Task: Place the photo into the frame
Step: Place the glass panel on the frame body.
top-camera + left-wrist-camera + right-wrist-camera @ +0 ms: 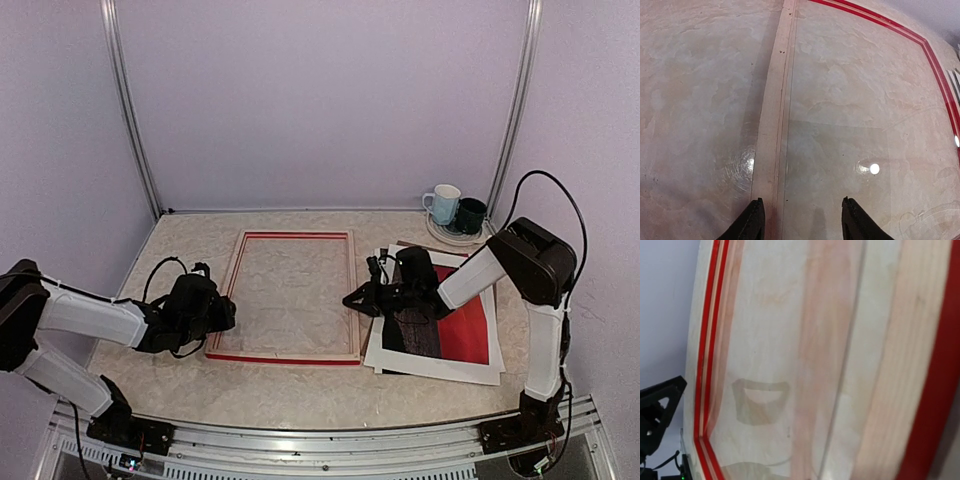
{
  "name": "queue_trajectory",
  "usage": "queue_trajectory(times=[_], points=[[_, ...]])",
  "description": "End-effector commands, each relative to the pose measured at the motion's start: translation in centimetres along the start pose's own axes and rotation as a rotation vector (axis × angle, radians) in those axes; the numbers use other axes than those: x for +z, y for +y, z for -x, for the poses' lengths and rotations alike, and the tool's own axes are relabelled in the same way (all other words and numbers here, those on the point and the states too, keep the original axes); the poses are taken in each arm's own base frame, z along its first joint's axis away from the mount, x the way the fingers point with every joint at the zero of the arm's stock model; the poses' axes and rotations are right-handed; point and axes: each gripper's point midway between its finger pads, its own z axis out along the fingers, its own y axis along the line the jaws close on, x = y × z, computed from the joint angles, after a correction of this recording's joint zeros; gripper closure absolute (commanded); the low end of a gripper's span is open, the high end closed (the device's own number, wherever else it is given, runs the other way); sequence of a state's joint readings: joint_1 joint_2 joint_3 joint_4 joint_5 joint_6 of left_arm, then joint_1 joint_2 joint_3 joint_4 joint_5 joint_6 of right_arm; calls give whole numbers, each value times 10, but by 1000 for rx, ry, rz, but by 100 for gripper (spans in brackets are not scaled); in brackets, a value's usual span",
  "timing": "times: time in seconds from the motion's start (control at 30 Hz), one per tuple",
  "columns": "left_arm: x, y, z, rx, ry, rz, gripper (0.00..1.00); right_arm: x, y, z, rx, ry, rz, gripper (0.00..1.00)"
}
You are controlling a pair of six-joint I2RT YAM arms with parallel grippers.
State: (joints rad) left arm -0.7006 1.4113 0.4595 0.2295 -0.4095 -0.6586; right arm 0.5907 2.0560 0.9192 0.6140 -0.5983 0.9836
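Observation:
The frame (pixel 295 236) lies flat mid-table, pale wood side up with red edges. Its left rail (pixel 772 125) runs up the left wrist view, and its right rail (pixel 905 365) fills the right wrist view. The photo (pixel 468 332), red sky over dark water with a white border, lies face up to the right of the frame. My left gripper (pixel 226 312) is open and empty, its fingertips (pixel 756 212) low over the left rail and the pane inside it. My right gripper (pixel 360 298) hovers at the frame's right rail, over the photo's left edge. Its fingers are shut.
A white mug (pixel 443 203) and a dark mug (pixel 471 214) stand on a small plate at the back right. Something brown sticks out under the photo's far edge (pixel 390 252). Grey walls close the back and sides.

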Motion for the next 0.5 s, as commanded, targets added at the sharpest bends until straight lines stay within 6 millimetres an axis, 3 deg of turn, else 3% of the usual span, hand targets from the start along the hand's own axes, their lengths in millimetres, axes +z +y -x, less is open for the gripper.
queue_trajectory(times=[0.0,0.23,0.47], points=[[-10,10,12,-47,-37,39,43,7,-8,-4,17,1,-3,95],[-12,35,19,-113,-39,126,38,11,-7,-7,30,18,19,93],[5,52,-6,-113,39,177,38,10,7,-7,42,37,91,86]])
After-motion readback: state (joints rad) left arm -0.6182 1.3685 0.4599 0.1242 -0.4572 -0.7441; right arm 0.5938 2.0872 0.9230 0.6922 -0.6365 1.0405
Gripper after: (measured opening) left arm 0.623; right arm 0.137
